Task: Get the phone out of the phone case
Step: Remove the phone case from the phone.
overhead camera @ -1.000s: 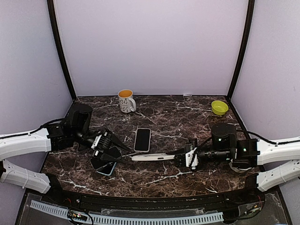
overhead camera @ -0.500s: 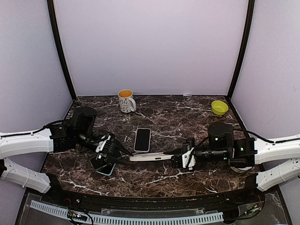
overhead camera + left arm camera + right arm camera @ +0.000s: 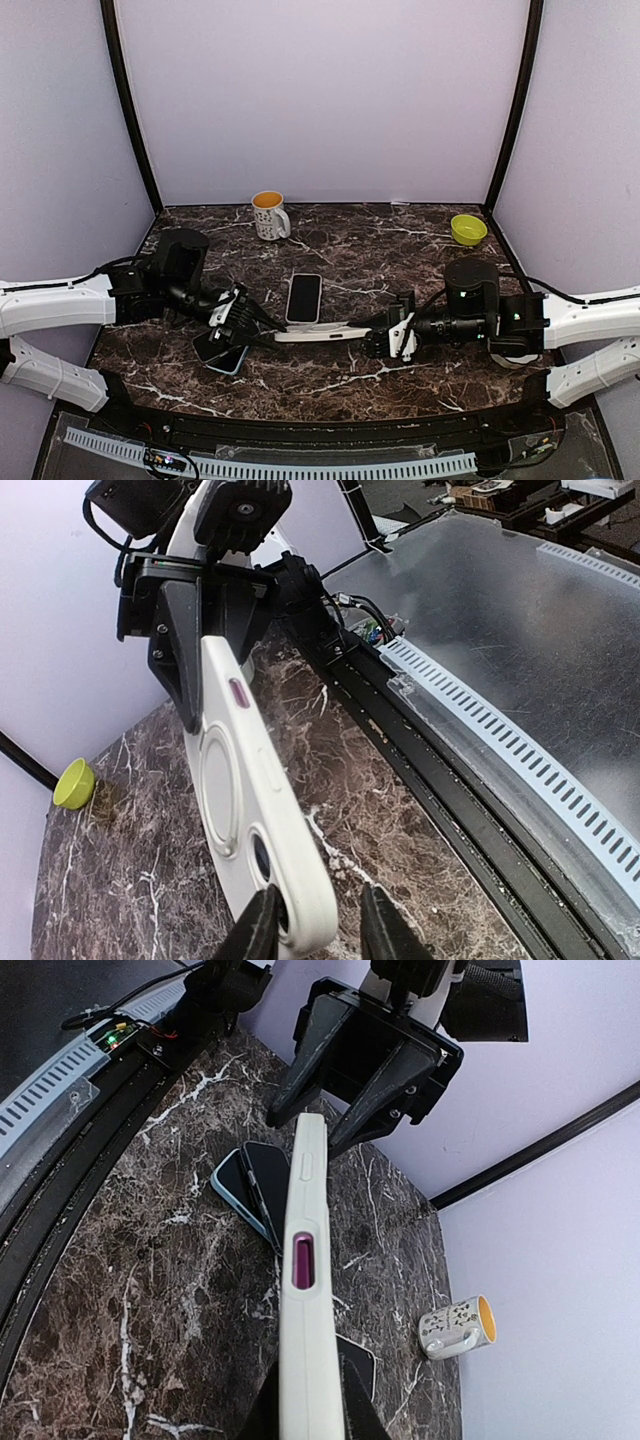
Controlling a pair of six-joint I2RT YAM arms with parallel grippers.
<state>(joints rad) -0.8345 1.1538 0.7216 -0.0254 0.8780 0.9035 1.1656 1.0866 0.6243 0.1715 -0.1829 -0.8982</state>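
Closing in since a second back, my left gripper (image 3: 318, 932) now straddles one end of the white phone case (image 3: 320, 334) — fingers narrowed, though I can't tell if they pinch. My right gripper (image 3: 378, 338) is clamped on the other end, holding it on edge above the marble (image 3: 400, 260). I judge the phone still inside; extraction remains. Stacked phones (image 3: 228, 358) crowd below the left fingers — open room lies beyond both fingertips.

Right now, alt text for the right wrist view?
A white phone case, seen edge-on, runs up the middle of the frame from the right tool at the bottom to the left tool, which straddles its far end. Left of it lie two overlapping phones on the marble table; a mug sits at lower right.
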